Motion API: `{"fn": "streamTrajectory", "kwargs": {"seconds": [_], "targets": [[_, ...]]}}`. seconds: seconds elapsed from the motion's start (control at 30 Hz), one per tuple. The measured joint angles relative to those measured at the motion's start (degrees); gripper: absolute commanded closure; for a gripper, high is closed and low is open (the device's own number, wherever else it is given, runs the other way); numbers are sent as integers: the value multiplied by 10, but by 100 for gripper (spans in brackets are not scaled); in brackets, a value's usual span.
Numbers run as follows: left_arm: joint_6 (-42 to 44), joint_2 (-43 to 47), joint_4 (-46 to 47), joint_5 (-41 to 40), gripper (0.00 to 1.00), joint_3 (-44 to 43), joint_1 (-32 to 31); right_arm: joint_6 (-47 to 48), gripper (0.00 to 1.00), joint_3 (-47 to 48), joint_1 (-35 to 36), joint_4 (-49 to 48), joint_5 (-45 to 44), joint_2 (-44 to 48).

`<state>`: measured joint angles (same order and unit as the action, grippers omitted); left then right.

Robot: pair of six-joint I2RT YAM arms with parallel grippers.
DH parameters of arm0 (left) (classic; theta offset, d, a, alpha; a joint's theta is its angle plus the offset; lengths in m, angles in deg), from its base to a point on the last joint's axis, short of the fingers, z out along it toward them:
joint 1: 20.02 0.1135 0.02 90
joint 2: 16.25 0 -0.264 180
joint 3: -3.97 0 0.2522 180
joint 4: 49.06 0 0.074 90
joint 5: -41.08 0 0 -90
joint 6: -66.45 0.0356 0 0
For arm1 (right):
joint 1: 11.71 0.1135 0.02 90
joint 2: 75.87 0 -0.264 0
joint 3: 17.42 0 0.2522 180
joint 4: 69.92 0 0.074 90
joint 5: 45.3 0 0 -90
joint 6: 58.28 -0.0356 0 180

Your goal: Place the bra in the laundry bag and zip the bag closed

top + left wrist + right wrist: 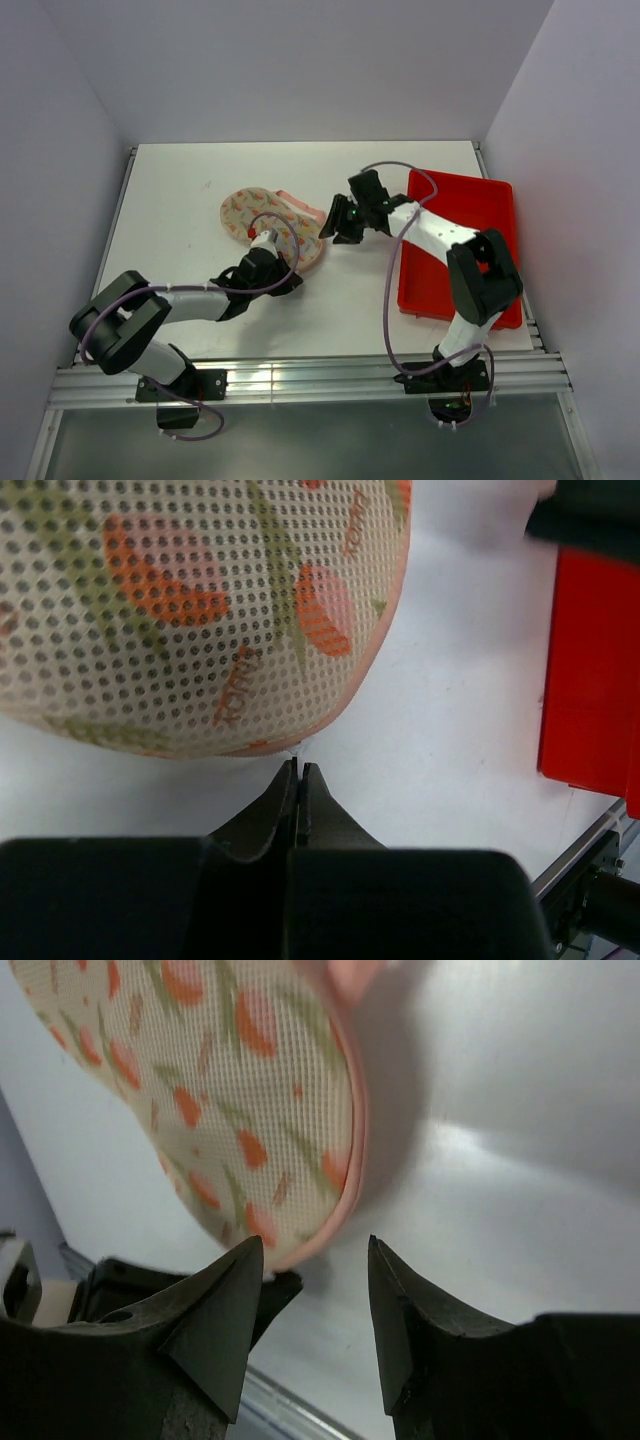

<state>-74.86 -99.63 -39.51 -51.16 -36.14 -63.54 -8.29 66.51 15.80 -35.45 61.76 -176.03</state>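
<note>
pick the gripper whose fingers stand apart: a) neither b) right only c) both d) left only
b: the right wrist view shows the right gripper with a clear gap between its fingers, next to the laundry bag. The left wrist view shows the left gripper with its fingers pressed together.

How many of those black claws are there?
2. The left gripper sits shut at the near edge of the laundry bag; the right gripper hangs open by its pink rim, near the red tray. No others show.
</note>
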Motion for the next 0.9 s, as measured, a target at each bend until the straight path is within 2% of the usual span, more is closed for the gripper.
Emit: {"fn": "streamTrajectory", "kwargs": {"seconds": [0.13,0.27,0.73,0.9], "targets": [[8,-50,12,18,100,-40,-4,-47,46,-100,8,-49,14,61],[11,-80,23,32,100,-60,-9,-91,46,-149,12,-92,23,63],[12,-85,25,54,100,-67,-13,-210,45,-198,24,-236,32,23],[13,-85,26,56,100,-67,-13,-233,45,-219,33,-257,32,23]]}}
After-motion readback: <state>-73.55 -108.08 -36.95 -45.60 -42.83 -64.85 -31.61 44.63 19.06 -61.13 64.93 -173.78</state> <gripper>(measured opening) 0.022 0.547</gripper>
